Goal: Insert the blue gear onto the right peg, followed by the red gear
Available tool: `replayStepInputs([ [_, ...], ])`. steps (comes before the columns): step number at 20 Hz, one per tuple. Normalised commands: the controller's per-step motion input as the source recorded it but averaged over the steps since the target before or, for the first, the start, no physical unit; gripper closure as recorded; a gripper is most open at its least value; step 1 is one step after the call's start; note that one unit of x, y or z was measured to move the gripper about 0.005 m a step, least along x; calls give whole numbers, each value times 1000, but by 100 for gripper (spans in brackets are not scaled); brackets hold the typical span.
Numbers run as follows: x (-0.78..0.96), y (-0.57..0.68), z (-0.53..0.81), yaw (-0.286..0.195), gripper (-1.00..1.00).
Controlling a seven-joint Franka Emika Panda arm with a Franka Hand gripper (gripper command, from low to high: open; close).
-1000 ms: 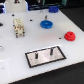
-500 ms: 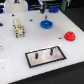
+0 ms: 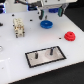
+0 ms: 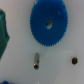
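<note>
The claw [image 3: 48,12] hung above the blue gear [image 3: 46,24], which lay far from the plate [image 3: 46,56]; it was open. Best descend centred over the hole.

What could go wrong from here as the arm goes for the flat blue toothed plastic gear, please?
1. The gripper hangs above the flat blue toothed plastic gear, not yet on it; a grasp off its centre could tilt or slide it.
2. The grey black-bordered plate carries two thin, alike dark pegs, so seating may miss or hit the wrong one.
3. The small red plastic gear lies nearby.
</note>
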Motion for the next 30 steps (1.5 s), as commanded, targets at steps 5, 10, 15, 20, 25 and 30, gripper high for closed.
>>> replayStepInputs([
  [5, -268, 135, -508, 0, -100],
  [10, -277, 89, -420, 0, -100],
  [15, -287, -17, -339, 0, 100],
  [20, -131, 7, -111, 0, 100],
  [25, 12, 2, 34, 0, 100],
  [30, 309, -8, 497, 0, 100],
])
